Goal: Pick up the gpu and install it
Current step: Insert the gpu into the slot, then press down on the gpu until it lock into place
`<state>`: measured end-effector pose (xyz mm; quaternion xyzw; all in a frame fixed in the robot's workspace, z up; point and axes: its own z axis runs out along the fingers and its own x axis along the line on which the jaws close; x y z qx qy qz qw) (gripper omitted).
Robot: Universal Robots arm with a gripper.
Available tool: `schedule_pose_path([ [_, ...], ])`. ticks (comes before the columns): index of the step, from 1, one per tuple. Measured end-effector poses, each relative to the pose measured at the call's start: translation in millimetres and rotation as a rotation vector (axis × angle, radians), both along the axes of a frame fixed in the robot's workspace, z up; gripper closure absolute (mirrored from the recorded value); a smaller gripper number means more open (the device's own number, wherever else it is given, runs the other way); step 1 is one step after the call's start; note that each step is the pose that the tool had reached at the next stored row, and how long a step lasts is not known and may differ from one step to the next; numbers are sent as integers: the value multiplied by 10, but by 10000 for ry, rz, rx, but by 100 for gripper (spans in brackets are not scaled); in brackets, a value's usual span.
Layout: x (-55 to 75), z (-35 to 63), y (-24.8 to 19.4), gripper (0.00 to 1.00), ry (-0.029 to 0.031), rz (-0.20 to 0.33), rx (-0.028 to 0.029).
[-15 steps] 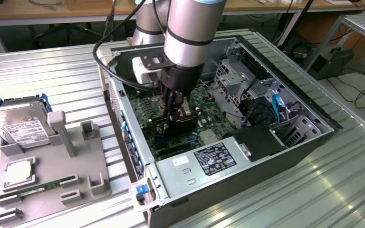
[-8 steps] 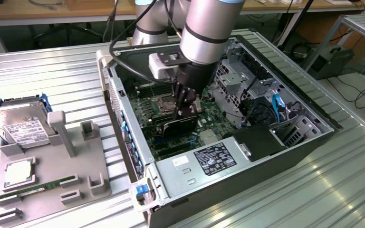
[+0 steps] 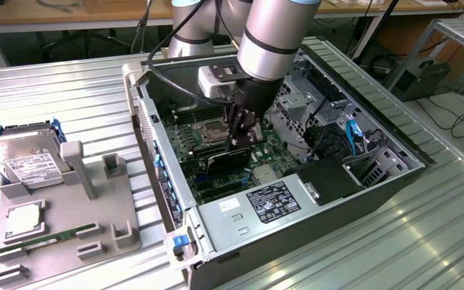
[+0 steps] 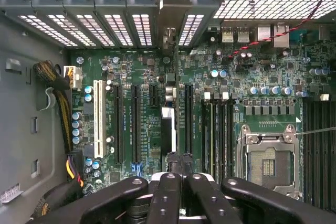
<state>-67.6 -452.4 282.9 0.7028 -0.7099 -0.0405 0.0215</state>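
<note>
- Far on the exterior view's left, the hard drive (image 3: 24,158) with its white label, a processor (image 3: 24,221) and the slim green memory stick (image 3: 48,238) sit on the grey fixture tray (image 3: 63,254) on the counter (image 3: 70,90). They are well apart from my work, so I see little risk there.
- Moving right, the open computer case (image 3: 167,199) has its wall just beside the card. If I drift that way, the card's bracket end could catch on the rear slot covers (image 4: 105,24) instead of dropping in beside them.
- In the middle, my end effector (image 3: 238,134) is inside the case, fingers (image 4: 167,192) closed together on the top edge of the gpu (image 3: 224,162), which stands on edge over the motherboard (image 4: 262,77).
- In the wrist view the gpu (image 4: 168,129) appears edge-on between two long black expansion slots (image 4: 135,124). I cannot tell whether its connector is in a slot or only above one. Pressing while misaligned could bend the card or damage the slot.
- A thin grip on the edge could let the card tilt or slip under load.
- Behind the card, the CPU socket (image 4: 269,167) and, further right, the cables (image 3: 328,142) are close. A sideways slide could strike them.
</note>
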Motion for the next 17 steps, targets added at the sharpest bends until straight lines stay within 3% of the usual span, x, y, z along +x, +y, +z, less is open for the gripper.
schedule_pose_path([
  [7, -26, -1, 0, 89, 1, 0, -1],
  [17, -422, -35, 0, 89, -3, 1, 2],
])
